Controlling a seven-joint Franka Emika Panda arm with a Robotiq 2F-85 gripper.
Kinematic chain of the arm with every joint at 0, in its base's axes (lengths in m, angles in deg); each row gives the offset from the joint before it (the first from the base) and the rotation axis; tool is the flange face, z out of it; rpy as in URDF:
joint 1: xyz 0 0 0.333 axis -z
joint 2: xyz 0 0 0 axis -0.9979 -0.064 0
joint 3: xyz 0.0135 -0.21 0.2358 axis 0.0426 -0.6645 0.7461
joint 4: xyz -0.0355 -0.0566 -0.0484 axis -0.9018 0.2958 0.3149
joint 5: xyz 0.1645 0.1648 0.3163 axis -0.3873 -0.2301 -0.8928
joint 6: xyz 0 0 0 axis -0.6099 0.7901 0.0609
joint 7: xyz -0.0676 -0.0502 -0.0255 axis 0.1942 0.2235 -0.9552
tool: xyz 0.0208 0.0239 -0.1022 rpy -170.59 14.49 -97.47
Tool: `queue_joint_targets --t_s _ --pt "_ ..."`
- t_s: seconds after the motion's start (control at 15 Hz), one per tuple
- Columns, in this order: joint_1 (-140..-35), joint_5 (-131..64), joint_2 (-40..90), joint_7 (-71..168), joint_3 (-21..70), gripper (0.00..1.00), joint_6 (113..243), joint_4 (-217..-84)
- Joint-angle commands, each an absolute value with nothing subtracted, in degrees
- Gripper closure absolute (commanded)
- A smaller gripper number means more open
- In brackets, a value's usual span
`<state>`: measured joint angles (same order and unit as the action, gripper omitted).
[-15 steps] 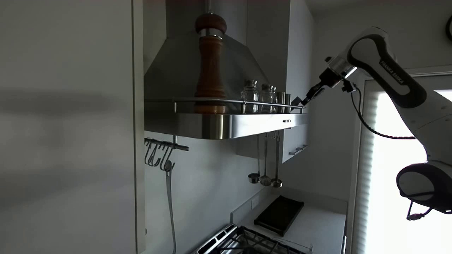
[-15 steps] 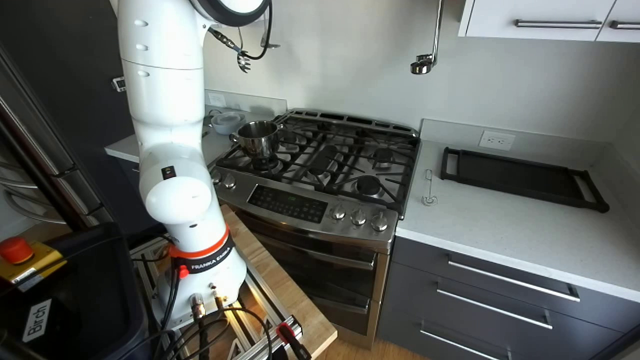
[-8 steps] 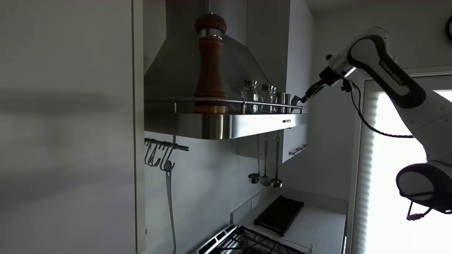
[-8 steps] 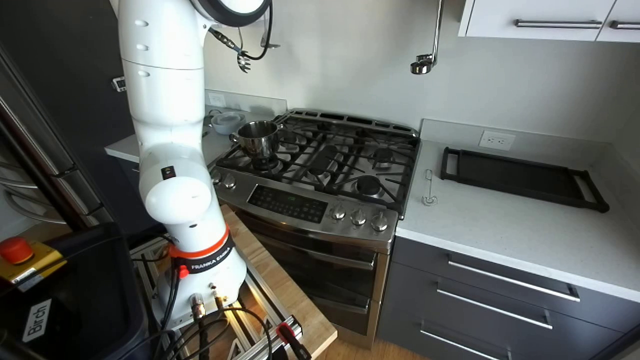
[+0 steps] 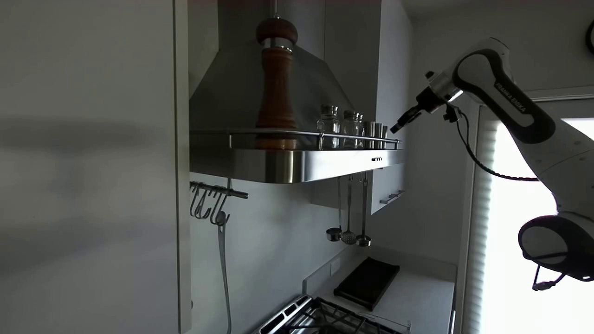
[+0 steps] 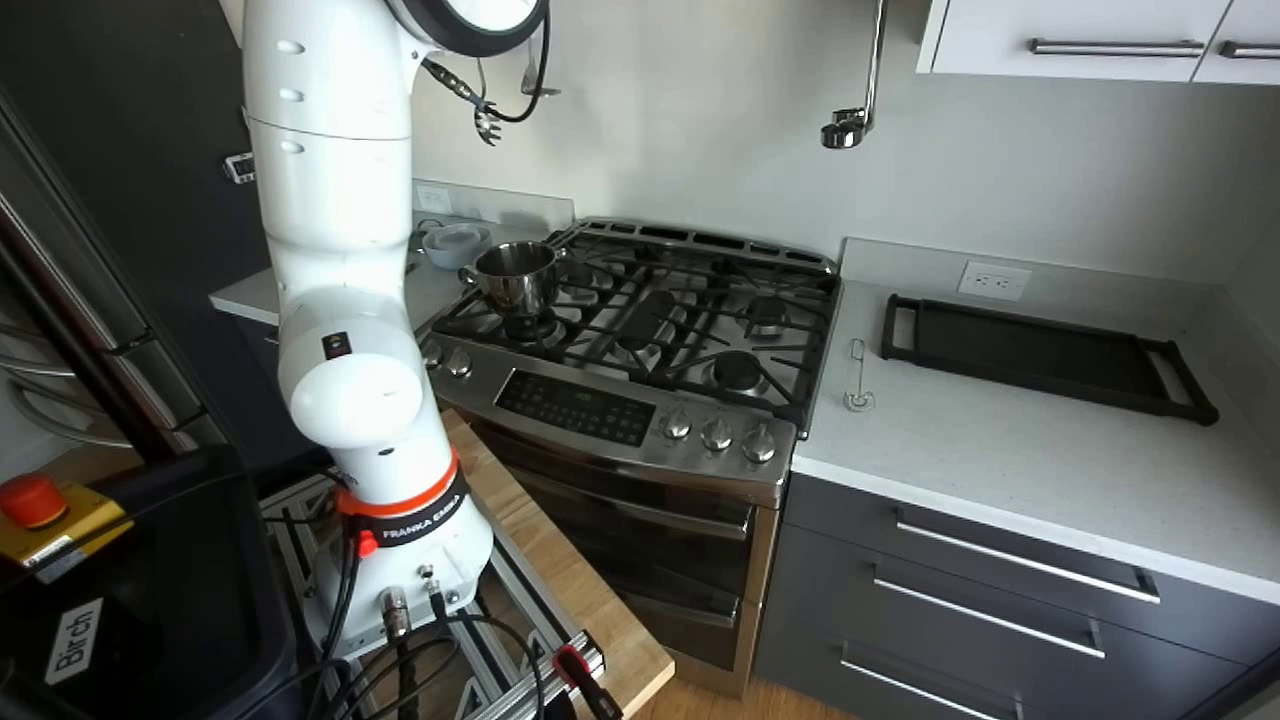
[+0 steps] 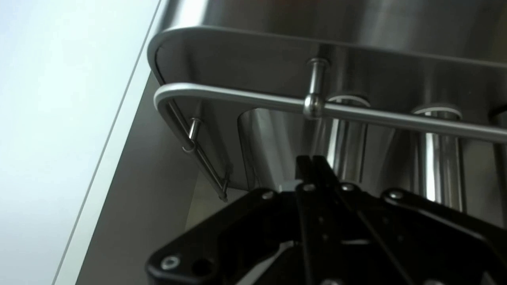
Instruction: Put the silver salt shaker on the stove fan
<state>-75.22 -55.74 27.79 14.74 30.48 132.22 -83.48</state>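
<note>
The gripper (image 5: 395, 130) is clenched on nothing, its fingertips (image 7: 303, 163) together just beside the silver salt shaker (image 7: 350, 146), which I take to be the steel cylinder nearest them; it stands upright on the stove fan's (image 5: 343, 164) ledge (image 7: 245, 59), inside the rail (image 7: 396, 118), seemingly apart from the gripper. Placement looks all but done, so what is left is probably a light squaring-up or a clean exit. For any nudge, keep the fingers together and push low and slowly: so narrow a cylinder would likely tip if pressed near its top, and the second steel cylinder (image 7: 443, 170) stands next along. To leave, draw the gripper back above the rail before lowering it, so nothing snags. The ledge is smooth metal, probably slick. Farther along it from the gripper stand glass jars (image 5: 329, 126) and a tall wooden pepper mill (image 5: 277, 93); a wall cabinet (image 5: 393, 83) rises past the end nearest the gripper. Well below the gripper are the cooktop (image 6: 650, 320), a steel pot (image 6: 515, 285) and a black tray (image 6: 1030, 350) on the pale worktop (image 6: 1000, 460).
</note>
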Motion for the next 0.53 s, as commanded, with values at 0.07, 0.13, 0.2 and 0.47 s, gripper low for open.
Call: queue_joint_targets --t_s 0.07,0.13,0.2,0.47 --pt "-74.05 -57.88 27.83 13.23 32.02 0.92 133.73 -83.48" --pt "-74.05 -58.05 27.8 13.18 32.12 0.93 133.83 -83.48" --pt "-74.05 -58.03 27.78 13.22 32.15 0.91 133.89 -83.48" --pt "-74.1 -57.6 28.1 14.64 31.95 0.55 133.75 -83.48"
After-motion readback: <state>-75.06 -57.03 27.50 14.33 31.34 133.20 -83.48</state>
